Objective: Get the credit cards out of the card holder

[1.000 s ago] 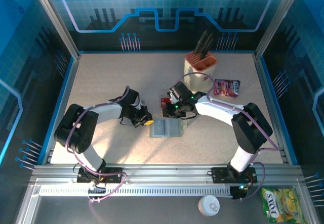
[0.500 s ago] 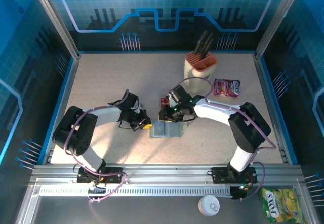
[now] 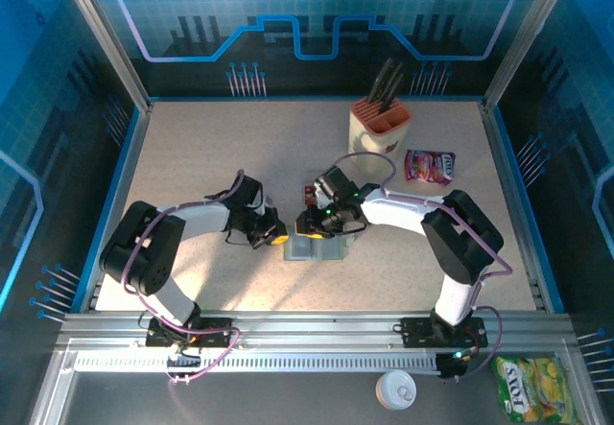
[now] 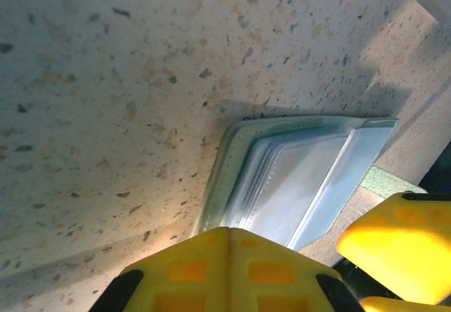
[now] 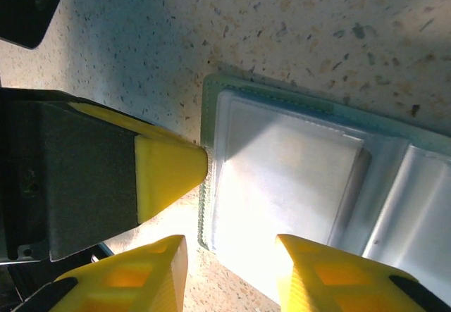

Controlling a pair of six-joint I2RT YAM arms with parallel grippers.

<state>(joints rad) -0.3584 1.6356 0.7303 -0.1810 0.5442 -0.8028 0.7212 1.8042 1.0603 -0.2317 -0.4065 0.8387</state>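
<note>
Card holder (image 3: 317,247) lies open on the worktop (image 3: 211,156), a red credit card (image 3: 311,194) behind it. Left pincer (image 5: 176,171), shut, presses its edge; right pincer (image 5: 232,273) hovers part-open over a pocket. If that press slips, the holder may slide or lift.

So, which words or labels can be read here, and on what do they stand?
"TOX" or "FOX", first letter unclear: on the yellow-green plastic snack bag, near right corner.
Too small to read: white lettering on the pink crinkly packet.
Too blurred to read: pale markings on the small red card.
</note>
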